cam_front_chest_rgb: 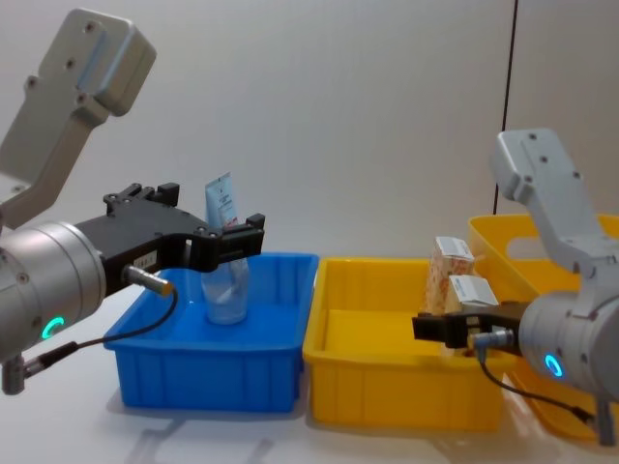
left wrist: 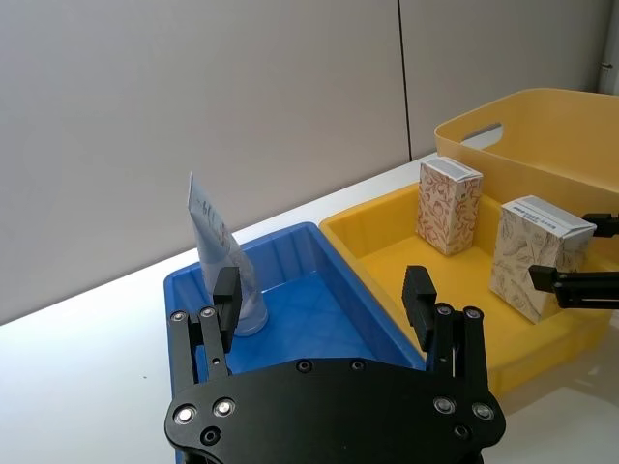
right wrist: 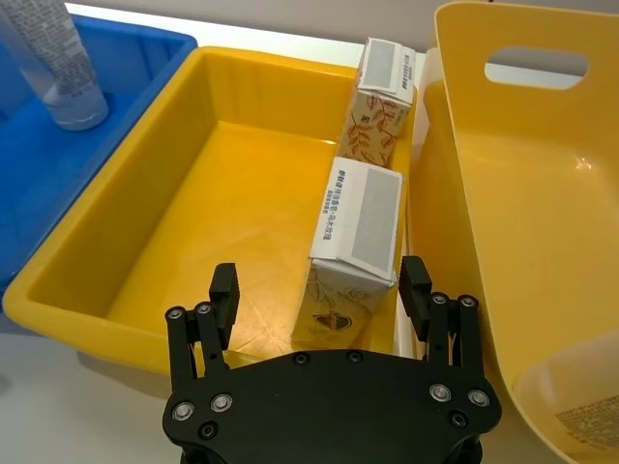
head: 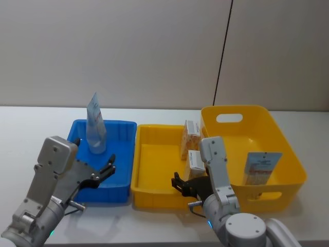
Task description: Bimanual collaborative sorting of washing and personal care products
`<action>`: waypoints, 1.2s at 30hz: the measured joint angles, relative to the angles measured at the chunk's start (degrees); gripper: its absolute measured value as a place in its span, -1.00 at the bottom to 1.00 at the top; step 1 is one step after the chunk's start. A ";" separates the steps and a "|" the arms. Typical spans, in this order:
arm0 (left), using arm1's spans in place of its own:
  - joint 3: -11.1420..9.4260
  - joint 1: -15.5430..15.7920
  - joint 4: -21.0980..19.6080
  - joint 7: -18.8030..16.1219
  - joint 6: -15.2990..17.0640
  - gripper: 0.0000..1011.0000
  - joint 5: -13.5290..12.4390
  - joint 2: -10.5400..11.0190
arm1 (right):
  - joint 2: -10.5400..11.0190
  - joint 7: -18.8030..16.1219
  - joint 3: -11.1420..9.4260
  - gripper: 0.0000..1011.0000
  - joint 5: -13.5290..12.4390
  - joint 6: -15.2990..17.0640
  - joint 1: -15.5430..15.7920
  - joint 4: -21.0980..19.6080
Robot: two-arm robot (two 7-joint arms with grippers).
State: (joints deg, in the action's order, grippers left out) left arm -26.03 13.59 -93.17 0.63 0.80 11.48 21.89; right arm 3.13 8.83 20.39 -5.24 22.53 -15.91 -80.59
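Black fingers of your right gripper (right wrist: pixel 319 274) spread wide and empty over the yellow tray's (right wrist: pixel 126 222) near rim, just short of the nearer carton (right wrist: pixel 358 232). Your left gripper (left wrist: pixel 322 282), also open and empty, hovers left of the tray, facing the upright tube (left wrist: pixel 221 256). You're likely between placements; next, reach the nearer carton.

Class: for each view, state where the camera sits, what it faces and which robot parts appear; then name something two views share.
Head view: on the head, looking down at blue bin, yellow tray, yellow basket; left gripper and right gripper show.
Chest view: lower, looking across the table; both grippers enter from the sides.
Left wrist view: behind that arm's open jaws, facing the tube.
Right wrist view: behind that arm's open jaws, facing the near carton.
Shared: both wrist views show the far carton.
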 joint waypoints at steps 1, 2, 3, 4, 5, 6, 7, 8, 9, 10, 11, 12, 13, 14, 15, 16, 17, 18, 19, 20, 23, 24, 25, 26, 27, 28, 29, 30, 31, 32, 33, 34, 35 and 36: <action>0.00 0.00 0.00 0.00 0.00 0.98 0.00 0.00 | -0.09 0.10 -0.04 0.99 0.05 -0.02 -0.01 0.13; 0.00 0.00 0.00 0.00 0.00 0.98 0.00 0.00 | -0.25 0.38 -0.10 0.99 0.20 -0.12 -0.05 0.36; 0.00 0.00 0.00 0.00 0.00 0.98 0.00 0.00 | -0.36 0.49 -0.13 0.99 0.28 -0.16 -0.08 0.49; 0.00 0.00 0.00 0.00 0.00 0.98 0.00 0.00 | -0.45 0.60 -0.18 0.99 0.35 -0.21 -0.10 0.66; 0.00 0.00 0.00 0.00 0.00 0.98 0.00 0.00 | -0.53 0.72 -0.22 0.99 0.44 -0.28 -0.12 0.75; 0.00 0.00 0.00 0.00 0.00 0.98 0.00 0.00 | -0.67 0.95 -0.28 0.99 0.57 -0.44 -0.14 1.01; 0.00 0.00 0.00 0.00 0.00 0.98 0.00 0.00 | -0.77 1.04 -0.32 0.99 0.63 -0.53 -0.16 1.19; 0.00 0.00 0.00 0.00 0.00 0.98 0.00 0.00 | -0.91 1.28 -0.36 0.99 0.81 -0.81 -0.19 1.44; 0.00 0.00 0.00 0.00 0.00 0.98 0.00 0.00 | -1.01 1.37 -0.39 0.99 0.90 -0.94 -0.20 1.61; 0.00 0.00 0.00 0.00 0.00 0.98 0.00 0.00 | -1.07 1.45 -0.41 0.99 0.97 -1.10 -0.22 1.73; 0.00 0.00 0.00 0.00 0.00 0.98 0.00 0.00 | -1.14 1.55 -0.44 0.99 1.05 -1.33 -0.24 1.86; 0.00 0.00 0.00 0.00 0.00 0.98 0.00 0.00 | -1.26 1.68 -0.48 0.99 1.17 -1.62 -0.30 2.09; 0.00 0.00 0.00 0.00 0.00 0.98 0.00 0.00 | -1.35 1.78 -0.51 0.99 1.29 -1.84 -0.33 2.23; 0.00 0.00 0.00 0.00 0.00 0.98 0.00 0.00 | -1.41 1.84 -0.52 0.99 1.37 -2.01 -0.34 2.34; 0.00 0.00 0.00 0.00 0.00 0.98 0.00 0.00 | -1.53 1.93 -0.55 0.99 1.46 -2.25 -0.37 2.51; 0.00 0.00 0.00 0.00 0.00 0.98 0.00 0.00 | -1.58 1.98 -0.56 0.99 1.52 -2.39 -0.39 2.59; 0.00 0.00 0.00 0.00 0.00 0.98 0.00 0.00 | -1.67 2.08 -0.58 0.99 1.62 -2.62 -0.42 2.76; 0.00 0.00 0.00 0.00 0.00 0.98 0.00 0.00 | -1.72 2.14 -0.59 0.99 1.68 -2.71 -0.44 2.84; 0.00 0.00 0.00 0.00 0.00 0.98 0.00 0.00 | -1.76 2.17 -0.60 0.99 1.73 -2.81 -0.46 2.91; 0.00 0.00 0.00 0.00 0.00 0.98 0.00 0.00 | -1.79 2.21 -0.62 0.99 1.78 -2.89 -0.48 2.98; 0.00 0.00 0.00 0.00 0.00 0.98 0.00 0.00 | -1.92 2.33 -0.66 0.99 1.89 -3.21 -0.52 3.22; 0.00 0.00 0.00 0.00 0.00 0.98 0.00 0.00 | -1.97 2.37 -0.67 0.99 1.95 -3.35 -0.54 3.31; 0.00 0.00 0.00 0.00 0.00 0.98 0.00 0.00 | -1.99 2.39 -0.68 0.99 1.97 -3.41 -0.54 3.35; 0.00 0.00 0.00 0.00 0.00 0.98 0.00 0.00 | -2.03 2.41 -0.68 0.99 2.01 -3.48 -0.55 3.40; 0.00 0.00 0.00 0.00 0.00 0.98 0.00 0.00 | -2.05 2.43 -0.68 0.99 2.04 -3.53 -0.55 3.43; 0.00 0.00 0.00 0.00 0.00 0.98 0.00 0.00 | -2.09 2.48 -0.70 0.99 2.10 -3.65 -0.56 3.50; 0.00 0.00 0.00 0.00 0.00 0.98 0.00 0.00 | -2.10 2.51 -0.70 0.99 2.13 -3.70 -0.56 3.54; 0.00 0.00 0.00 0.00 0.00 0.98 0.00 0.00 | -2.11 2.54 -0.71 0.99 2.16 -3.74 -0.57 3.57; 0.00 0.00 0.00 0.00 0.00 0.98 0.00 0.00 | -2.14 2.58 -0.72 0.98 2.19 -3.80 -0.57 3.63; 0.00 0.00 0.00 0.00 0.00 0.98 0.00 0.00 | -2.16 2.59 -0.72 0.96 2.20 -3.86 -0.57 3.65; 0.00 0.00 0.00 0.00 0.00 0.98 0.00 0.00 | -2.17 2.60 -0.73 0.91 2.21 -3.91 -0.58 3.67; 0.00 0.00 0.00 0.00 0.00 0.98 0.00 0.00 | -2.19 2.62 -0.74 0.87 2.22 -3.94 -0.58 3.69; 0.00 0.00 0.00 0.00 0.00 0.98 0.00 0.00 | -2.21 2.63 -0.75 0.84 2.24 -3.98 -0.59 3.72; 0.00 0.00 0.00 0.00 0.00 0.98 0.00 0.00 | -2.23 2.64 -0.75 0.79 2.25 -4.00 -0.59 3.74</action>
State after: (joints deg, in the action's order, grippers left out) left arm -26.02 13.59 -93.18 0.63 0.80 11.48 21.90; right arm 0.90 11.47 19.64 -2.98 18.52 -16.51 -76.85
